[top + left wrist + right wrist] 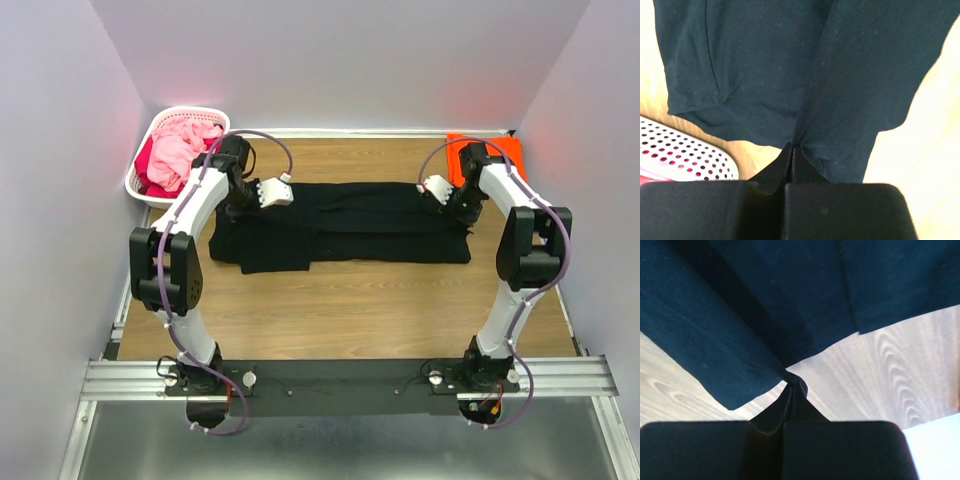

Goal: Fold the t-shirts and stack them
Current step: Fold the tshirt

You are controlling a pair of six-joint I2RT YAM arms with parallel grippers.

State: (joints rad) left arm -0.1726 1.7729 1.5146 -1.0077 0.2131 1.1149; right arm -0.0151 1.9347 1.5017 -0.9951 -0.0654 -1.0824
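The large black t-shirt lies spread across the middle of the wooden table, folded lengthwise into a long band. My left gripper is shut on its left far edge; in the left wrist view the cloth bunches into the closed tips. My right gripper is shut on the shirt's right far edge; the right wrist view shows the cloth pinched and lifted off the table at the tips. The bright orange t-shirt lies at the far right corner, behind the right arm.
A white lattice basket with pink and red cloth stands at the far left corner; its rim shows in the left wrist view. Walls close in the table on three sides.
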